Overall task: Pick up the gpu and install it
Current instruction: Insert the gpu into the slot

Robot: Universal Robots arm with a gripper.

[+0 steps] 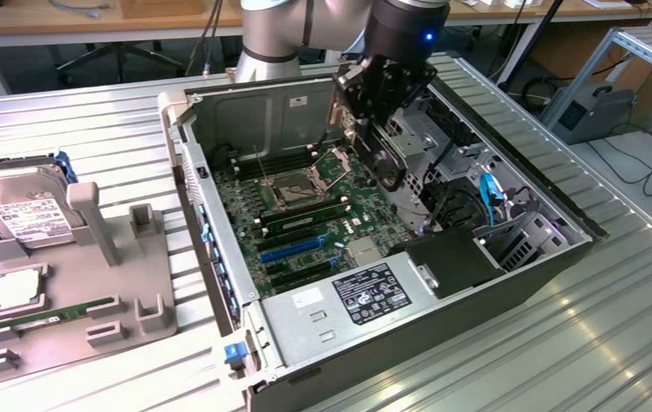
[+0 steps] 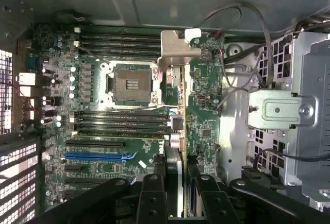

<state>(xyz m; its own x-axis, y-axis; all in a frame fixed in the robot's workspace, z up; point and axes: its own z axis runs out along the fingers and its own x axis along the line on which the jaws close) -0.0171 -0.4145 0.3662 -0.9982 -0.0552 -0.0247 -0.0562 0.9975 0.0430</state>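
Observation:
My gripper (image 1: pixel 374 129) hangs over the open computer case (image 1: pixel 223 249), shut on the gpu (image 1: pixel 386 165), a thin dark card that points down toward the motherboard (image 1: pixel 303 219). In the wrist view the gpu (image 2: pixel 176 154) runs edge-on between my two black fingers (image 2: pixel 152 198), and its silvery bracket (image 2: pixel 179 49) is at the far end, above the board. The card floats above the board, between the CPU socket (image 2: pixel 131 82) and the drive cage side. A blue expansion slot (image 2: pixel 99 157) lies on the board beside my fingers, and the same blue slot (image 1: pixel 292 251) sits to the left of the held card.
A grey fixture tray (image 1: pixel 131 283) at the exterior view's left holds a hard drive (image 1: pixel 28 215), a CPU (image 1: pixel 17 290) and a green RAM stick (image 1: pixel 45 316). Inside the case are the power supply (image 1: pixel 355 300), a metal drive cage (image 2: pixel 304 110) and loose cables (image 2: pixel 242 74).

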